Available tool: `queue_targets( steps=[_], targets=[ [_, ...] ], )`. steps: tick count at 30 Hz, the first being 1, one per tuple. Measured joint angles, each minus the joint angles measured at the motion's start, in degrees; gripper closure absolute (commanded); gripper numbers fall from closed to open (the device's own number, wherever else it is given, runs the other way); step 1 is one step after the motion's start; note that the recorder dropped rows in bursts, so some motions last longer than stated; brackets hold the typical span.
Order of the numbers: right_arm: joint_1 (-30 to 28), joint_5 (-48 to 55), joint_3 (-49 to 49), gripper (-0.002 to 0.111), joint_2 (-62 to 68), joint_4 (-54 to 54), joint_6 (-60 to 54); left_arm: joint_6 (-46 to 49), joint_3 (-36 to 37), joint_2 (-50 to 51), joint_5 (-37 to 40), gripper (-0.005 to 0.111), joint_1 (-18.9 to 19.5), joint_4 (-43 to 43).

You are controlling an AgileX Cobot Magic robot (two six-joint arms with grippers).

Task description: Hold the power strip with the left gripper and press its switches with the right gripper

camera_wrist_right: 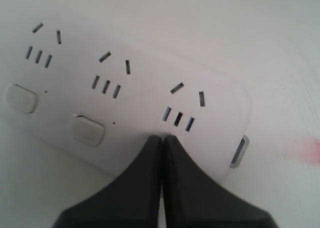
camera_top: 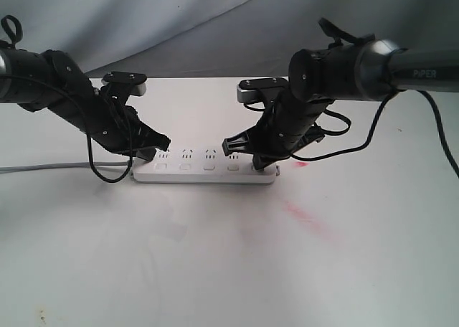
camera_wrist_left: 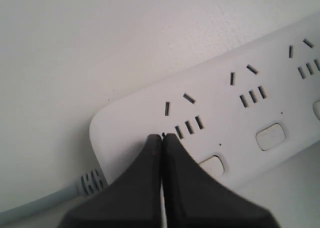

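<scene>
The bare white counter (camera_top: 143,269) fills the lower half of the exterior view, with a faint pink smear (camera_top: 307,216) right of centre. Beyond it, at mid-frame, the power strip (camera_top: 204,172) lies flat and crosswise, and its grey cord (camera_top: 43,167) runs off to the left edge. Its switches (camera_top: 209,166) sit in a row along the near side, below the socket slots.

The left hand (camera_top: 166,142) slants in from the upper left over the strip's cord end. In the left wrist view its two black fingers (camera_wrist_left: 142,183) are pressed together with nothing between them, and their tip lies by the first switch. Whether the tip touches the plastic cannot be told.

The right hand (camera_top: 226,146) slants in from the upper right over the strip's right part. In the right wrist view its fingers (camera_wrist_right: 187,185) are likewise closed on nothing, and their tip lines up with the last socket set at the free end, hiding the spot below those slots.

Farther back, the right arm's grey sleeve (camera_top: 423,74) reads PIPER, and a grey cloth (camera_top: 215,19) hangs behind the counter.
</scene>
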Motion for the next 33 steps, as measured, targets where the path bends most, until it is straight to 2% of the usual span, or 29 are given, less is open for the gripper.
queue_targets(
  steps=[13, 21, 33],
  targets=[
    [0.24, -0.35, 0.54, 0.108, -0.1, -0.17, 1.09, 0.0, 0.0, 0.0, 0.0, 0.107, 0.0, 0.0],
    [3.18, -2.01, 1.73, 0.108, -0.08, -9.07, 6.64, 0.0, 0.0, 0.0, 0.0, 0.107, 0.0, 0.0],
    [3.61, -3.35, 2.43, 0.108, -2.08, -10.51, 7.89, 0.0, 0.0, 0.0, 0.0, 0.107, 0.0, 0.0]
  ],
)
